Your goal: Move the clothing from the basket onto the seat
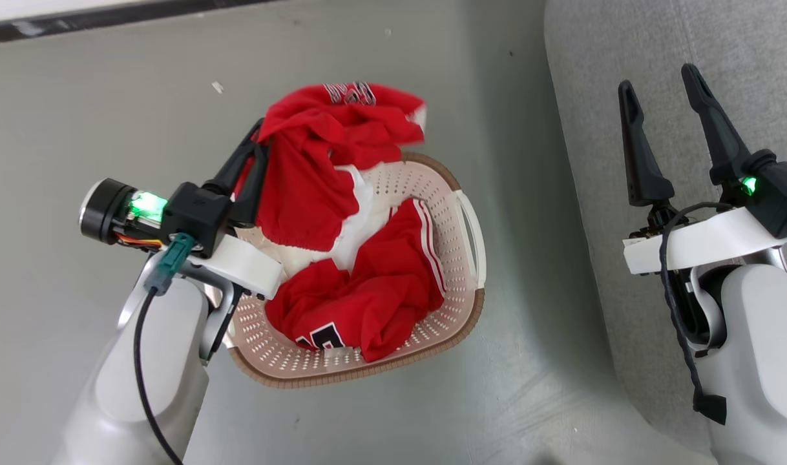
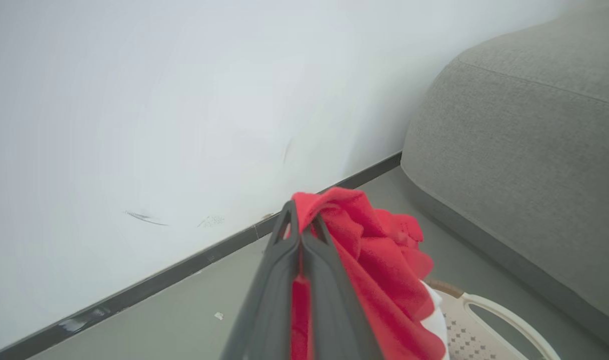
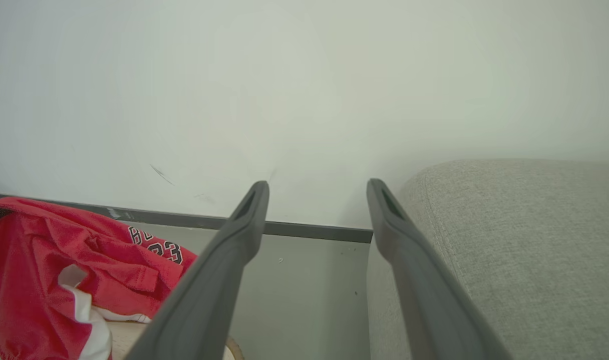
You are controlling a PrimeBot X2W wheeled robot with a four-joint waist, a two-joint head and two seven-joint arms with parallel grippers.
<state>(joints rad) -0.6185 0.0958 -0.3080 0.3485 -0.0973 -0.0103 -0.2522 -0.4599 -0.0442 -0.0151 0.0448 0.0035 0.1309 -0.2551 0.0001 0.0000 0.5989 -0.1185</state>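
Item: my left claw (image 1: 260,143), pressed shut on part of the red clothing (image 1: 316,161), raised over the basket (image 1: 451,316); the rest lies inside it. My right claw (image 1: 658,84), spread, over the seat (image 1: 742,39) beside the basket.

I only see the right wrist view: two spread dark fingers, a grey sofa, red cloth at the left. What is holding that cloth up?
Observer: The left gripper. Its fingers are shut on the jersey, raised partly out of the basket.
Operator: Anything left inside?
Observer: Yes, a second garment, red with white stripes, lies in the basket.
Operator: Where is my own gripper?
Observer: In the head view the right gripper hangs open over the sofa.
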